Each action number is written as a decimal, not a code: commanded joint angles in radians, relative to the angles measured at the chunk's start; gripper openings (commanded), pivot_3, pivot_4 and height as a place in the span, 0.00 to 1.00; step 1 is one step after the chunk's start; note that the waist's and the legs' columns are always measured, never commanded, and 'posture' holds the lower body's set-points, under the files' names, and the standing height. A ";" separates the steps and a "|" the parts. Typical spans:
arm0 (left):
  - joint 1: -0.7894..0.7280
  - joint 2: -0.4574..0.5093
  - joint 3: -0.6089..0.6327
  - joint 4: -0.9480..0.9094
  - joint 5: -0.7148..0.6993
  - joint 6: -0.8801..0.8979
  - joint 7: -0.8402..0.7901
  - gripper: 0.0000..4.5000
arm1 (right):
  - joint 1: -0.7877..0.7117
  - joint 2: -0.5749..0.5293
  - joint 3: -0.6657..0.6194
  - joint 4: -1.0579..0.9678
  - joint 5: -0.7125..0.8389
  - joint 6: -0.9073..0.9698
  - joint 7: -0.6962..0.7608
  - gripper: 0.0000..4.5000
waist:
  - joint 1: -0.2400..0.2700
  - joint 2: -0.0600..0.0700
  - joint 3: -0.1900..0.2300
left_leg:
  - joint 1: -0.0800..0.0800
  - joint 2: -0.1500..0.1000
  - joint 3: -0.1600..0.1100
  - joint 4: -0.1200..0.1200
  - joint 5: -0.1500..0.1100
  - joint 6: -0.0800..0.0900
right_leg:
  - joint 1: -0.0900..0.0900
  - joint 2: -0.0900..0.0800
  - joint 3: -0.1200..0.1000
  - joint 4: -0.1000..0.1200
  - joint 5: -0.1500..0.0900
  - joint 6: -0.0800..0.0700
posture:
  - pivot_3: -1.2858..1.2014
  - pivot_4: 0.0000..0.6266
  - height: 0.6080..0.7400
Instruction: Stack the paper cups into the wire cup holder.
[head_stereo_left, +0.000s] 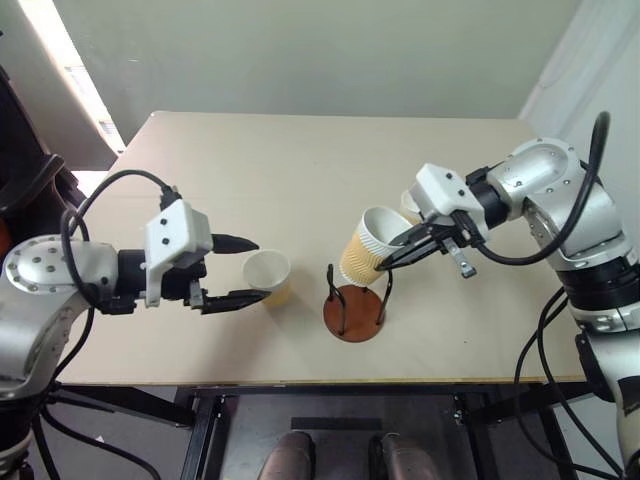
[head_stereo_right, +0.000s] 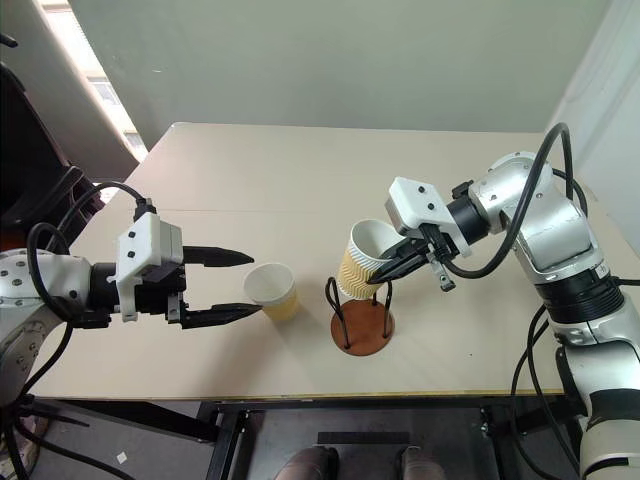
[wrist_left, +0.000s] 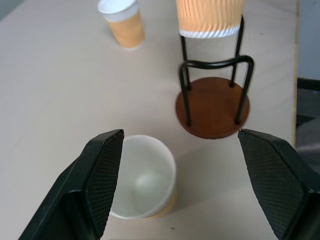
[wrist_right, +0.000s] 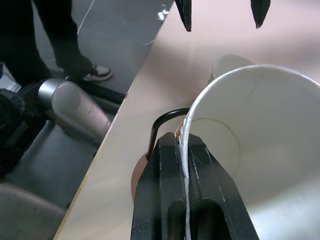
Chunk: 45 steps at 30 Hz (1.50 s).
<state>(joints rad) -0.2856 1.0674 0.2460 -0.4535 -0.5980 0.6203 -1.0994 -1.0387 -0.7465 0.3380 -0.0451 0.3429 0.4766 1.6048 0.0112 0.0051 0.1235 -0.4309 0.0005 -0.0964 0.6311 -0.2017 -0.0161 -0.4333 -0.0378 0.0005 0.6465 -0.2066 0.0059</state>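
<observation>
My right gripper (head_stereo_left: 388, 260) is shut on the rim of a tilted paper cup (head_stereo_left: 364, 246), one finger inside and one outside (wrist_right: 172, 165). That cup hangs just above the wire cup holder (head_stereo_left: 355, 312), its bottom level with the tops of the black loops (wrist_left: 215, 64). A second cup (head_stereo_left: 269, 276) stands upright left of the holder. My left gripper (head_stereo_left: 256, 270) is open, its fingertips flanking that cup's near side without gripping it (wrist_left: 145, 180). A third cup (wrist_left: 123, 22) stands upright on the table beyond the holder, behind my right gripper.
The tan table (head_stereo_left: 250, 170) has its front edge just past the holder's base (wrist_left: 212, 107). Beyond the table's edge, a person's legs and shoe (wrist_right: 95, 72) stand on the floor. The table beyond the third cup is bare.
</observation>
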 joint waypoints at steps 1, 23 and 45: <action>0.001 0.011 0.044 -0.033 -0.010 0.002 0.021 0.87 | -0.015 0.007 0.012 -0.005 -0.014 -0.040 0.010 0.00 | 0.000 0.000 0.000 | 0.000 0.000 0.000 0.000 0.000 0.000 | 0.000 0.000 0.000 0.000 0.000 0.000 | 0.52 0.24 1.00; -0.447 -0.254 -0.266 0.329 0.264 -0.076 0.280 0.87 | -0.252 0.105 -0.042 0.723 -0.297 -0.303 -0.361 0.89 | 0.012 0.000 0.000 | 0.002 0.000 -0.001 0.000 0.005 -0.005 | 0.001 -0.001 0.000 0.001 0.007 -0.005 | 0.52 0.24 1.00; -0.505 -0.396 -0.311 0.408 0.345 -0.125 0.271 0.87 | -0.287 0.250 -0.036 1.285 -0.542 -0.462 -0.595 0.53 | 0.014 0.002 0.002 | -0.009 0.001 0.003 0.001 0.006 -0.009 | -0.009 0.000 0.000 -0.002 0.018 0.009 | 0.52 0.24 1.00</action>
<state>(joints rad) -0.7877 0.6594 -0.0932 0.0002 -0.2520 0.4929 -0.8280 -1.3178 -0.4891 0.3208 1.2519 -0.1903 0.0353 1.0060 0.0256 0.0070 0.1259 -0.4398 0.0016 -0.0937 0.6318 -0.1957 -0.0242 -0.4420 -0.0378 0.0004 0.6440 -0.1888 0.0146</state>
